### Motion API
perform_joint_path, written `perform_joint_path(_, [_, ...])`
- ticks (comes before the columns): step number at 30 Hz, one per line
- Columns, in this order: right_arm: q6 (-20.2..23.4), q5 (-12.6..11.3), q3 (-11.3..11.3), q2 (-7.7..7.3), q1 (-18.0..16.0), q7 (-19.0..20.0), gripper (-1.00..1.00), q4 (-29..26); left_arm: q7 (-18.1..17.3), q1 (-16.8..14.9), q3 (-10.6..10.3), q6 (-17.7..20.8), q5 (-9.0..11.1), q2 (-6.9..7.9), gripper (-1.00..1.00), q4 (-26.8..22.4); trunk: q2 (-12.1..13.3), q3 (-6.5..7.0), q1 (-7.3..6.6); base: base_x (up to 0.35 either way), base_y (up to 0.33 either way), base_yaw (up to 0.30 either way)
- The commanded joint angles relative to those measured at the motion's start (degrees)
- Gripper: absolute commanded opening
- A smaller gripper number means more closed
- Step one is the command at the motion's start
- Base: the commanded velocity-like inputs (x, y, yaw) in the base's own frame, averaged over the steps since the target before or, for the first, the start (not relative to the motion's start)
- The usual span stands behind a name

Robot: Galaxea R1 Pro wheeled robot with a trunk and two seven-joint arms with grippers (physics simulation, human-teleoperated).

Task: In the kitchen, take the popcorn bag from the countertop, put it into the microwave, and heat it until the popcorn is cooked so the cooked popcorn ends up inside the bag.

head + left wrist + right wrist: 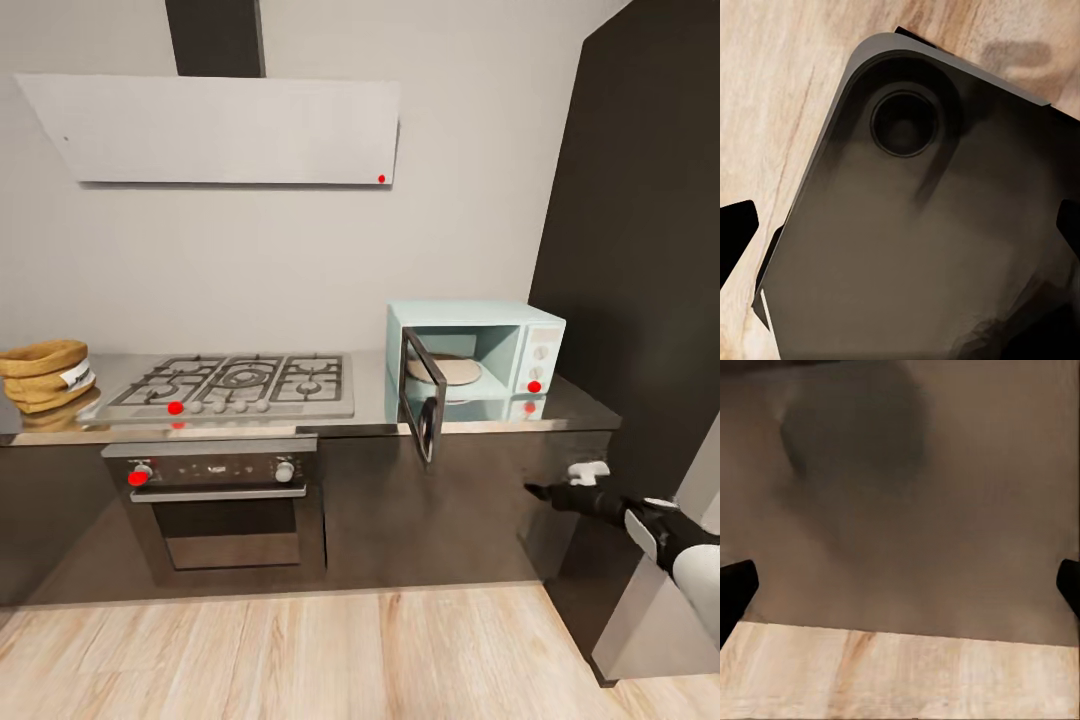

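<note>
Countertop (370, 405): glossy grey run over dark cabinet fronts, gas hob (235, 385) set into it, built-in oven (222, 500) below.

Microwave (480, 350): mint box at the counter's right end, door swung open toward the robot, pale turntable visible inside. Cavity ready to load.

Popcorn bag (42, 375): far left end of the counter, well apart from the microwave w/ the hob between. Tan crumpled paper, squat, rolled rim, white label on its side.

Handling (judgement): prob. light, walls soft and will crush, so pinch gently. Best hold looks like the rolled rim, or across the body at mid height. Keep upright. Paper not slippery.

Right gripper (545, 492): low by the cabinets under the microwave, holding nothing. Wrist view has both fingertips at the frame's edges, so fingers wide apart.

Left gripper (900, 225): fingertips likewise at the edges, wide, nothing held, over the robot's dark base and wood floor.
</note>
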Motion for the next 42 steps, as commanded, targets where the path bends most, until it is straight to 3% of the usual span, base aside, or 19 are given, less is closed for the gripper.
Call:
perform_joint_path(1, [0.26,-0.02,-0.41,0.2,-0.05,-0.94,1.0,6.34,0.02,0.03,0.26,-0.07,0.05,-0.02,1.0,-0.1,-0.03,-0.04,0.0,0.0,0.0,0.0])
perform_joint_path(3, [0.36,0.34,-0.33,0.42,0.21,-1.51,1.0,9.74,0.02,0.03,0.26,-0.07,0.05,-0.02,1.0,-0.1,-0.03,-0.04,0.0,0.0,0.0,0.0])
perform_joint_path(6, [0.92,0.79,-0.21,1.01,4.6,-2.01,1.0,11.64,0.02,0.03,0.26,-0.07,0.05,-0.05,1.0,-0.1,-0.03,-0.04,0.0,0.0,0.0,0.0])
perform_joint_path(7, [1.01,1.08,-0.09,2.95,11.52,-4.05,1.0,11.97,0.02,0.03,0.26,-0.06,0.05,-0.03,1.0,-0.1,-0.03,-0.04,0.0,0.0,0.0,0.016])
perform_joint_path(9, [1.0,2.19,-0.03,4.48,16.27,-6.84,1.0,12.01,0.02,0.03,0.26,-0.07,0.05,-0.02,1.0,-0.1,-0.03,-0.04,0.0,0.0,0.0,0.154])
perform_joint_path(10, [1.06,2.68,-0.04,5.61,18.73,-10.94,1.0,12.02,0.02,0.03,0.26,-0.07,0.05,-0.02,1.0,-0.1,-0.03,-0.04,0.0,0.0,0.0,0.259])
perform_joint_path(13, [0.5,2.7,-0.11,9.04,22.73,-21.38,1.0,12.05,0.02,0.03,0.26,-0.07,0.05,-0.02,1.0,-0.1,-0.03,-0.04,0.0,0.0,0.0,0.284])
perform_joint_path(14, [-0.62,2.94,-0.11,10.93,25.07,-24.61,1.0,12.02,0.02,0.03,0.26,-0.07,0.05,-0.02,1.0,-0.1,-0.03,-0.04,0.0,0.0,0.0,0.292])
perform_joint_path(15, [-2.93,3.0,-0.1,12.65,27.51,-26.5,1.0,12.02,0.02,0.03,0.26,-0.07,0.05,-0.02,1.0,-0.1,-0.03,-0.04,0.0,0.0,0.0,0.289])
perform_joint_path(17, [-7.02,2.84,-0.16,13.96,30.22,-28.3,1.0,12.02,0.02,0.03,0.26,-0.07,0.05,-0.02,1.0,-0.1,-0.03,-0.04,0.0,0.0,0.0,0.283])
perform_joint_path(19, [-8.41,2.68,-0.22,14.46,31.1,-31.14,1.0,12.02,0.02,0.03,0.26,-0.07,0.05,-0.02,1.0,-0.1,-0.03,-0.04,0.0,0.0,0.0,0.241])
perform_joint_path(20, [-9.06,2.58,-0.26,14.99,31.6,-35.74,1.0,12.08,0.02,0.03,0.26,-0.07,0.05,-0.02,1.0,-0.08,-0.03,-0.02,0.0,0.0,0.0,0.219])
perform_joint_path(23, [-9.3,2.69,-0.2,15.33,31.81,-38.56,1.0,12.11,0.02,0.03,0.26,-0.07,0.11,-0.02,1.0,-0.02,-0.03,0.06,0.0,0.0,0.0,0.252])
perform_joint_path(31, [-9.93,3.51,-0.04,15.32,33.71,-38.82,1.0,12.03,0.04,0.03,0.26,-0.07,0.14,-0.02,1.0,-0.01,-0.03,0.09,0.0,0.0,0.0,0.294])
perform_joint_path(32, [-9.93,4.11,-0.03,15.36,33.74,-38.82,1.0,12.03,0.03,0.03,0.26,-0.07,0.14,-0.02,1.0,-0.01,-0.03,0.09,0.0,0.0,0.0,0.3])
perform_joint_path(37, [-9.61,11.72,-0.01,15.52,34.7,-38.9,1.0,12.03,0.07,0.03,0.26,-0.07,0.21,0.09,1.0,-0.01,-0.03,0.09,0.0,0.0,0.0,0.3])
perform_joint_path(42, [-9.62,12.36,-0.02,15.51,35.51,-38.99,1.0,12.02,0.08,0.03,0.26,-0.07,0.19,-0.01,1.0,-0.01,-0.03,0.09,0.0,0.0,0.0,0.3])
